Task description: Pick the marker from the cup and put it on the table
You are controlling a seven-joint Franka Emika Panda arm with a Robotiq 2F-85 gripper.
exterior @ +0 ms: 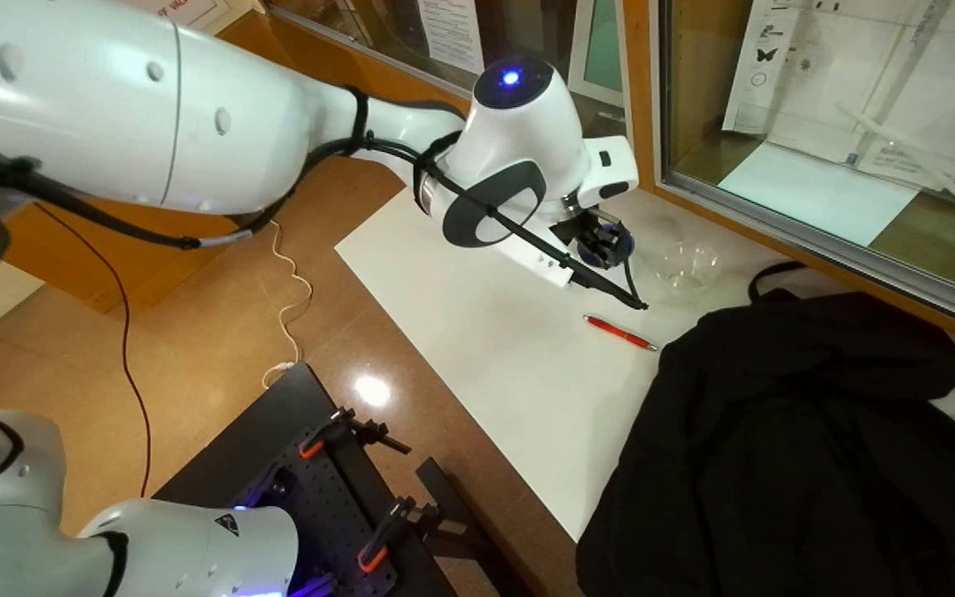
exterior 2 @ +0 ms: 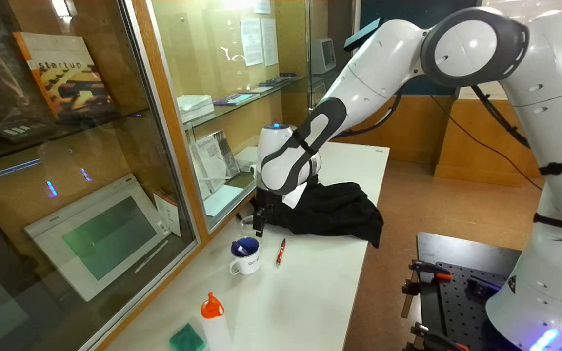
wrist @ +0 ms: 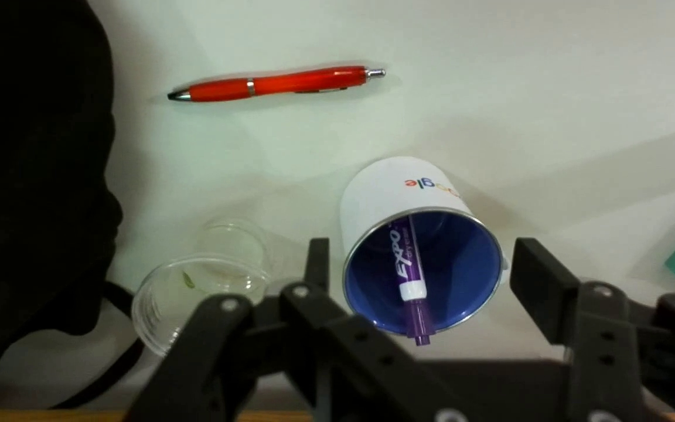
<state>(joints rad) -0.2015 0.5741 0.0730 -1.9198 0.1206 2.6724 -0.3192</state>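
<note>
A purple marker [wrist: 411, 258] with a white band leans inside the cup, its capped end at the rim; it also shows in an exterior view [exterior 2: 243, 250]. The cup [wrist: 393, 187] is a white mug with a dark blue inside, standing on the white table [wrist: 519, 70]. It also shows in an exterior view [exterior 2: 249, 264] and partly behind the gripper in an exterior view [exterior: 628, 242]. My gripper [wrist: 422, 275] is open and empty. In the wrist view its fingers stand on either side of the cup's rim, with the marker between them. It also shows in an exterior view [exterior 2: 260, 226].
A red pen [wrist: 279, 84] lies on the table near the cup. A clear plastic cup [wrist: 162, 293] stands beside the mug. A black jacket [exterior: 776, 464] covers part of the table. A green sponge [exterior 2: 187, 338] and an orange-topped bottle [exterior 2: 215, 324] are nearby. A glass cabinet [exterior 2: 203, 241] borders the table.
</note>
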